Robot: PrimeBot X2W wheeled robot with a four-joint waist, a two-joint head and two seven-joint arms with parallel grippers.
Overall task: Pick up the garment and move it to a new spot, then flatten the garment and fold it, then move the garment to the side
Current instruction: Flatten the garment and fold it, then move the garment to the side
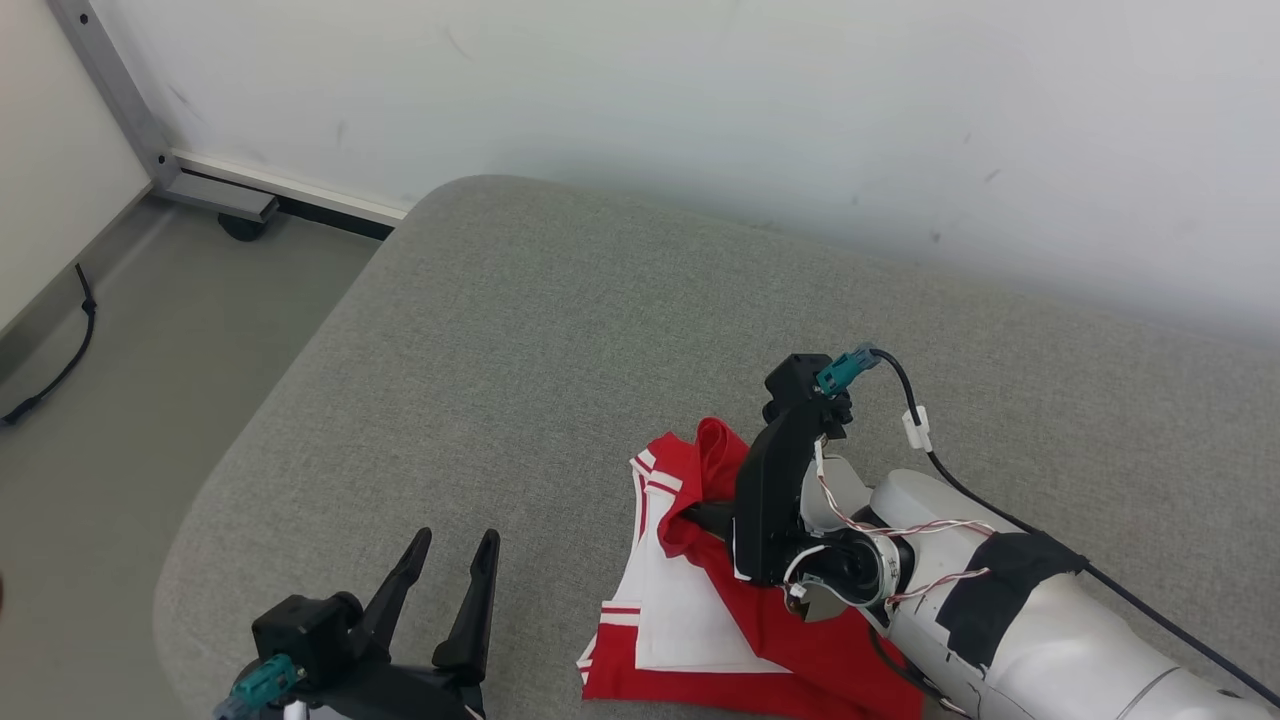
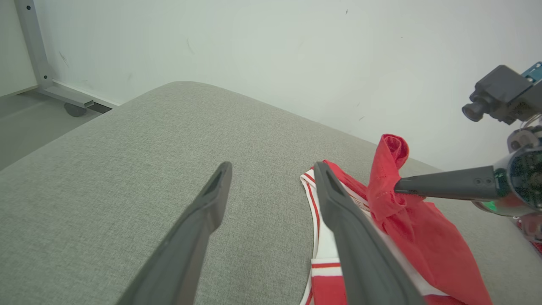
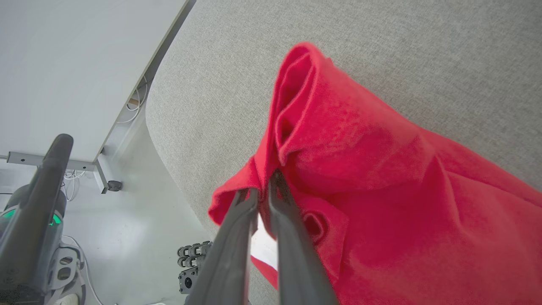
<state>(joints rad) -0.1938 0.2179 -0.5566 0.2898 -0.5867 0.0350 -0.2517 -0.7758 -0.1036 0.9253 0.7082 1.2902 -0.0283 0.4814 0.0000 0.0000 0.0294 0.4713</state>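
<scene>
A red and white garment (image 1: 690, 610) lies partly folded on the grey padded surface (image 1: 560, 330), near its front edge. My right gripper (image 1: 692, 516) is shut on a raised fold of the red cloth, which stands up above the rest. The right wrist view shows the two fingers (image 3: 237, 237) pressed together on that fold of the garment (image 3: 381, 169). My left gripper (image 1: 456, 540) is open to the left of the garment, holding nothing. From the left wrist, the left gripper (image 2: 272, 167) points across the bare surface, with the garment (image 2: 423, 237) and the right gripper (image 2: 399, 185) to its right.
The padded surface has a rounded edge on the left, dropping to a grey floor (image 1: 150, 400). A white wall (image 1: 700, 100) runs behind it. A metal frame leg with a caster (image 1: 240, 225) and a black cable (image 1: 60, 370) are on the floor at far left.
</scene>
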